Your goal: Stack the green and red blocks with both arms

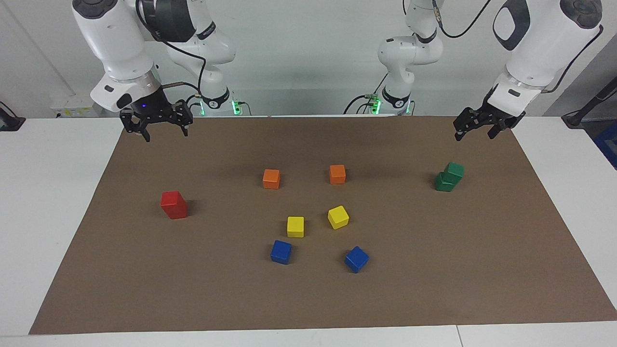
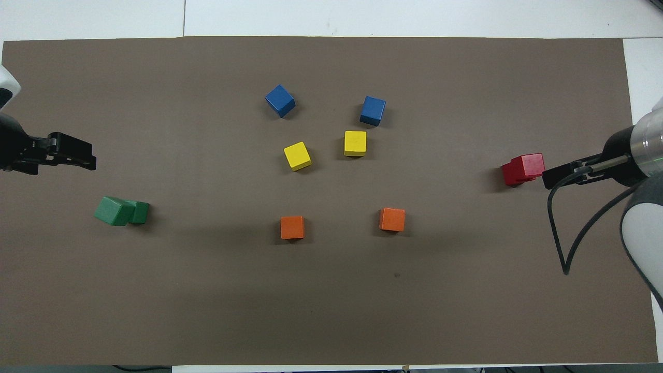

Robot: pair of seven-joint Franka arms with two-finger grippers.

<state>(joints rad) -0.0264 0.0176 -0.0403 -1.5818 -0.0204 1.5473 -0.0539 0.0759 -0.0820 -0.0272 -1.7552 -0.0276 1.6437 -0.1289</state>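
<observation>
Both stacks stand finished: red blocks at the right arm's end, green blocks at the left arm's; right gripper and left gripper hang raised, spread, empty; next, seemingly only parking.

Brown paper mat: broad bare stretches lay between its middle and both ends. Central cluster of glossy cubes, two orange, two yellow and two blue, stood apart with passable gaps. Red cube stack and green cube stack stood unobstructed at either end.
</observation>
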